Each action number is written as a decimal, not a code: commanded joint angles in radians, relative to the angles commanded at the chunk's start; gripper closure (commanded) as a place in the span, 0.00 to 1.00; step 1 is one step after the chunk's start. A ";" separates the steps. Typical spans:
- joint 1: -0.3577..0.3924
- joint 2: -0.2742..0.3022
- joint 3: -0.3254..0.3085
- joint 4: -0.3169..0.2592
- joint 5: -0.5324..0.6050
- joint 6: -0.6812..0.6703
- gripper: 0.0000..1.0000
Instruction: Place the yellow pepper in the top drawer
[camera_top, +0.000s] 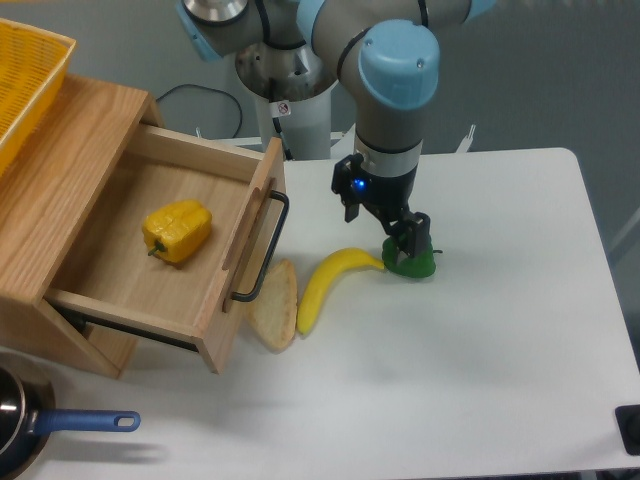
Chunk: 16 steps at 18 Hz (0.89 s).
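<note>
Yellow pepper (177, 229) lies inside the open top drawer (236, 252) — well left of the gripper (400, 232), which hangs over the green pepper (413, 264); finger spacing — can't tell.

White table (480, 380), grey floor (540, 70)

The pepper (177, 230) lies inside the open top drawer (215, 310), which juts rightward from a cabinet (60, 170) at the left of the surface (480, 380). A basket (25, 75) sits on the cabinet's far left. Just right of the drawer front lies a bread slice (274, 306), then a banana (325, 283), then a second pepper (412, 264) under the gripper (400, 232). A pan (30, 428) sits at the near left corner.
</note>
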 joint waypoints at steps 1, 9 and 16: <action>0.008 -0.012 0.003 -0.003 0.014 0.003 0.00; 0.031 -0.095 0.029 0.004 0.023 0.006 0.00; 0.041 -0.147 0.040 0.053 0.020 0.009 0.00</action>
